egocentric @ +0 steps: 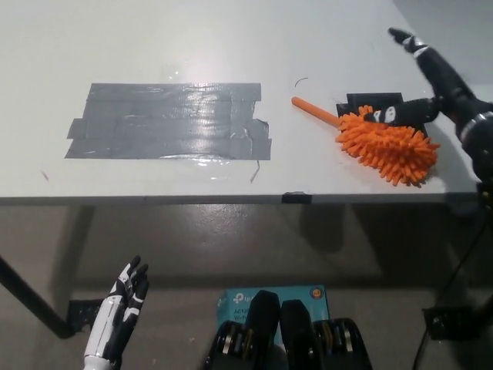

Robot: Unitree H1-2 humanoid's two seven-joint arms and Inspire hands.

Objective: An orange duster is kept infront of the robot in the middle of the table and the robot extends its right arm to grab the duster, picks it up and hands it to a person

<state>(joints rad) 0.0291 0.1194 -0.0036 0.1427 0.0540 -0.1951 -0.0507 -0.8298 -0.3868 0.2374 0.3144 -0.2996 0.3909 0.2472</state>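
Right robot hand (431,85) above the desk (231,46) at its right side, fingers spread, holding nothing; one finger reaches over the near end of the orange duster (385,142). Duster lies flat on the desk just below and inboard of the robot hand, over a black patch (377,100). Fluffy head looks soft and light; thin handle (314,112), pointing away from the robot hand toward the grey tape (169,122), is stiff. Best hold probably handle near the head. Left robot hand (119,316) rests low, below desk edge, fingers apart.
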